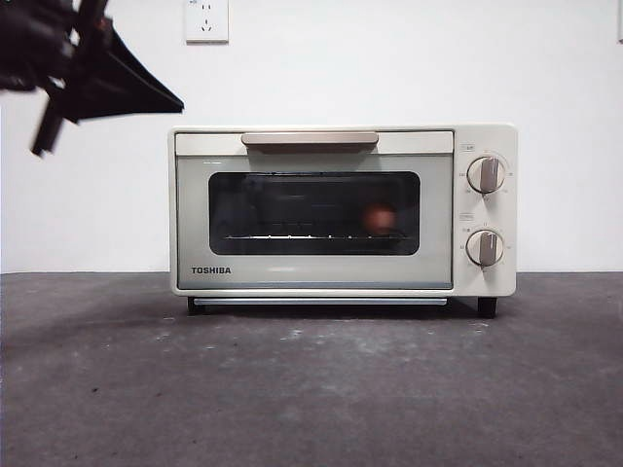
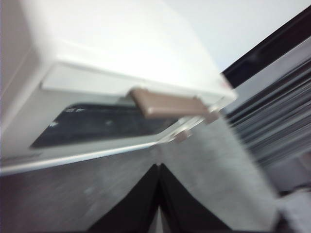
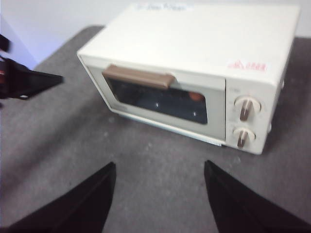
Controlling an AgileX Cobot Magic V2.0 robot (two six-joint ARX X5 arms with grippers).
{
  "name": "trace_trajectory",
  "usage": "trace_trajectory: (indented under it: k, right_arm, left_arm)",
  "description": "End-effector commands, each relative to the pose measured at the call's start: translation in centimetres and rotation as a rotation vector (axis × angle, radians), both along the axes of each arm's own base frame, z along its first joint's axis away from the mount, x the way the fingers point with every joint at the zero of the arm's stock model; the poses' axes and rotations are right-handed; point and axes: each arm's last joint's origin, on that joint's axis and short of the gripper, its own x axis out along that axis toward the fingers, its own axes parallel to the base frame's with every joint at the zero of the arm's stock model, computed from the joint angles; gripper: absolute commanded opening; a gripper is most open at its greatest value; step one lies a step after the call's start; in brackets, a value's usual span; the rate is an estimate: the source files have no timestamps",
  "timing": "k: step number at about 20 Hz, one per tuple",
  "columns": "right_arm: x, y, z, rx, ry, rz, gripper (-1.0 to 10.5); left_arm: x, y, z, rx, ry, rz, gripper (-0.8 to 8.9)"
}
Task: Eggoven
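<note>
A: Left gripper [image 2: 159, 167] pinched shut, empty, up beside the oven [image 1: 341, 209]. Right gripper [image 3: 160, 170] partly open, hanging back.

B: Egg [image 1: 381, 218]? Looks like it's inside on the rack behind the closed door, bit blurry though.

egg [image 1: 380, 218] inside the oven [image 1: 341, 209], on its rack, toward the knob side.

Closed-jawed left gripper [image 2: 159, 170] near oven [image 2: 121, 63]
</note>
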Motion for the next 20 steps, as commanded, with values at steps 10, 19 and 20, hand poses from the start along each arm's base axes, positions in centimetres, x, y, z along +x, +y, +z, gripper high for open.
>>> trace_trajectory:
  k: [10, 19, 20]
  right_arm:
    - [1.3, 1.0, -2.2, -0.018, -0.005, 0.061, 2.0]
    - [2.5, 1.7, -4.5, 0.018, -0.034, 0.103, 0.1]
    - [2.5, 1.7, -4.5, 0.020, -0.039, 0.103, 0.1]
  left_arm:
    - [-8.9, 0.7, 4.5, 0.260, -0.162, 0.089, 0.07]
    - [-11.9, 1.6, 5.5, 0.258, -0.195, 0.109, 0.07]
    - [-12.0, 1.7, 5.5, 0.257, -0.199, 0.110, 0.07]
